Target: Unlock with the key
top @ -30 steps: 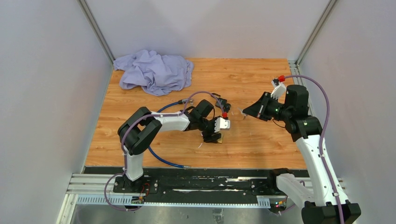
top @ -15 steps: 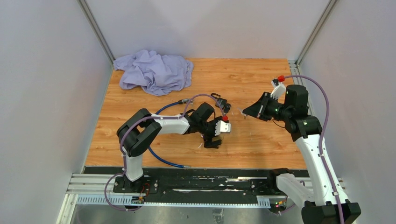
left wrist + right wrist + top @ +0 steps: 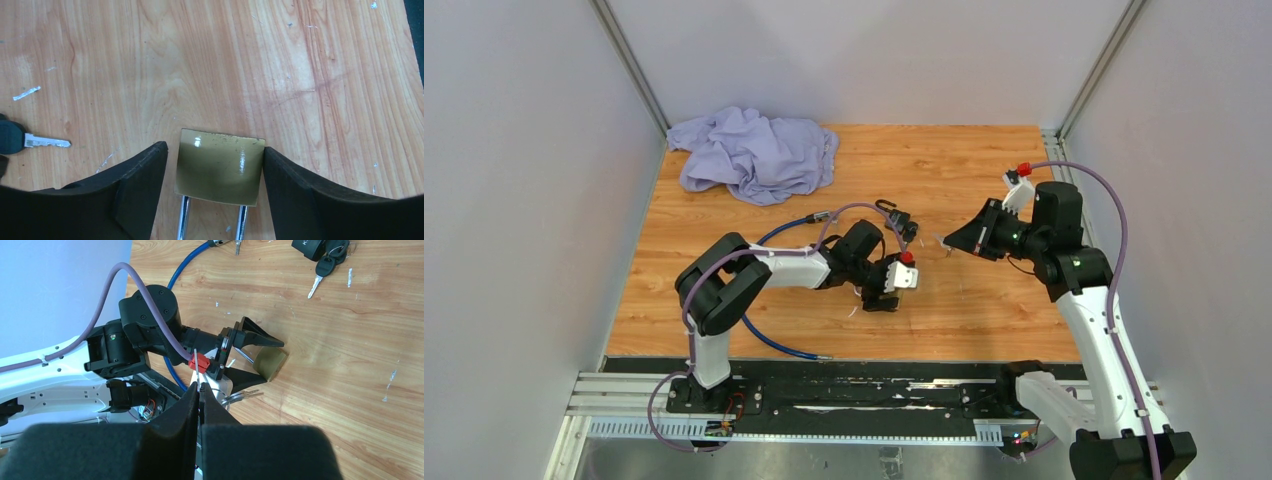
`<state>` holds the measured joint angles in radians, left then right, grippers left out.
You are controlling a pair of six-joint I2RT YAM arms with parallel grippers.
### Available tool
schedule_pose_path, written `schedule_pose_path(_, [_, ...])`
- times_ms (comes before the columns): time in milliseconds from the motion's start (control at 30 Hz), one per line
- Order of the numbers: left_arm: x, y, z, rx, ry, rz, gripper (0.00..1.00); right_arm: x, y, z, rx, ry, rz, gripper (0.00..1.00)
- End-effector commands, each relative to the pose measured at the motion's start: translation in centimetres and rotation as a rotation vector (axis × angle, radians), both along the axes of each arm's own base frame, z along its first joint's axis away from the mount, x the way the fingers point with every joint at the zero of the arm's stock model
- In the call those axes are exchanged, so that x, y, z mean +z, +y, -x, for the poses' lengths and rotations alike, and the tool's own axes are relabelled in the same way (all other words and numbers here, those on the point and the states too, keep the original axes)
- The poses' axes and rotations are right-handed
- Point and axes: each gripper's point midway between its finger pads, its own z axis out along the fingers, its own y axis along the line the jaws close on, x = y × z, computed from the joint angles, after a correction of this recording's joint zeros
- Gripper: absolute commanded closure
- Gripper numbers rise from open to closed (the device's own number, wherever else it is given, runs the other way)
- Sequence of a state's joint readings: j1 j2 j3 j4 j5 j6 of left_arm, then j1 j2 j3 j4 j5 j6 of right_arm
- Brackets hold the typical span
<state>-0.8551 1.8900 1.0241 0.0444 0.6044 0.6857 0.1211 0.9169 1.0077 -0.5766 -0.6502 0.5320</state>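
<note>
Brass square padlock [image 3: 218,167], newly straddled by the spread left gripper [image 3: 215,150], awaits clamping; the right gripper [image 3: 199,391] pinches a slim silver key [image 3: 196,365].

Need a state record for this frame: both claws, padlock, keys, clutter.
padlock: brass, lying flat on table, shackle toward wrist camera
left claw: open, straddling padlock, gap visible on one side
key: thin blade sticking out between shut fingers; not inserted
right claw: shut on key, held apart from padlock
other key: black head, on ring with black fob, on table beside padlock
key bunch: on table
cloth: purple, crumpled, far left corner
</note>
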Motion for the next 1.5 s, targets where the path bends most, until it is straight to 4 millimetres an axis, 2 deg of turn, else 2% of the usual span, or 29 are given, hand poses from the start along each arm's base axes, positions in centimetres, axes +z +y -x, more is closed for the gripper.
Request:
schedule_pose_path(0, [-3.3, 2.2, 1.0, -0.015, -0.02, -0.105, 0.21, 1.0, -0.4, -0.3, -0.011, -0.026, 0.006, 0.99])
schedule_pose_path(67, [-3.5, 2.7, 1.1, -0.02, -0.036, -0.116, 0.13, 0.9, -0.4, -0.3, -0.009, -0.024, 0.005, 1.0])
schedule_pose_path(167, [-3.9, 3.2, 1.2, -0.01, -0.034, -0.133, 0.09, 0.9, -0.3, -0.3, -0.005, -0.018, 0.002, 0.99])
schedule_pose_path(367, [-5.2, 4.0, 2.3, -0.057, 0.019, -0.194, 0.18, 0.4, -0.2, -0.2, -0.003, 0.005, -0.009, 0.99])
schedule_pose_path(433, [-5.5, 4.4, 2.9, -0.102, 0.043, -0.221, 0.18, 0.4, -0.1, 0.0, 0.0, 0.011, -0.016, 0.99])
schedule_pose_path(633, [-6.6, 5.2, 2.9, -0.11, 0.071, -0.291, 0.17, 0.1, -0.1, 0.4, 0.005, 0.023, -0.02, 0.99])
schedule_pose_path(800, [-7.5, 7.0, 2.9, -0.096, 0.095, -0.352, 0.15, -0.2, 0.0, 0.4, 0.007, 0.032, -0.025, 0.99])
schedule_pose_path(1000, [-7.0, 8.0, 2.1, -0.02, 0.13, -0.333, 0.11, -0.3, 0.0, 0.4, 0.003, 0.035, -0.023, 0.99])
schedule_pose_path(1100, [-5.6, 7.9, 2.0, 0.01, 0.13, -0.31, 0.01, -0.2, -0.2, 0.5, -0.004, 0.026, -0.018, 0.99])
schedule_pose_path(1200, [-3.7, 7.3, 2.2, 0.046, 0.121, -0.231, 0.02, -0.1, -0.4, 0.6, -0.012, 0.013, -0.005, 0.99])
schedule_pose_path(1300, [-2.7, 6.6, 2.2, 0.072, 0.137, -0.195, 0.02, -0.3, -0.8, 0.7, -0.025, 0.009, 0.017, 0.99])
schedule_pose_path(1467, [-3.9, 6.0, 1.0, 0.109, 0.146, -0.219, 0.02, -0.1, -1.2, 1.0, -0.045, -0.007, 0.037, 0.99])
